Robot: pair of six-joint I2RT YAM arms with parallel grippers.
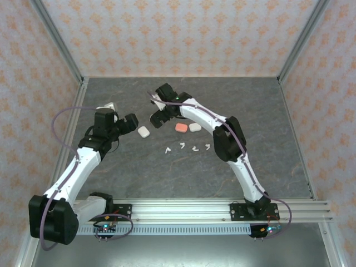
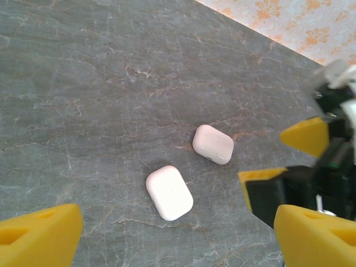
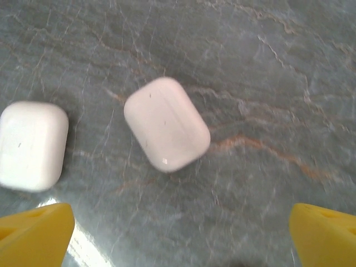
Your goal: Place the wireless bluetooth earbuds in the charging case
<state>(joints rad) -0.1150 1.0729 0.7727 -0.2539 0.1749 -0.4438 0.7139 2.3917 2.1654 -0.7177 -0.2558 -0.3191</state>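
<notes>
Surface (image 1: 267, 144): grey, marble-veined.

Earbuds (image 1: 182, 146): four counted, white, hook-shaped. Lay loose in a short row around the middle of the surface, toward its near edge from the cases. Sat apart from one another, none inside a case.

Pink case (image 1: 181, 127) and neighbouring white case (image 1: 194, 127): both shut. Rested just beside each other near the middle of the surface, just behind the earbud row.

First white case (image 2: 169, 192) and second white case (image 2: 213, 144): both shut and lying flat. Sat close together but not touching, left of the middle of the surface.

Left pincer (image 2: 178, 239): released. Yellow fingertips (image 2: 39, 236) spread wide with nothing between them. Hung above the first white case.

Right pincer (image 3: 181, 236): released. Yellow fingertips (image 3: 325, 233) stood wide apart and gripped nothing. Hovered over the same pair of white cases, facing the left pincer.
</notes>
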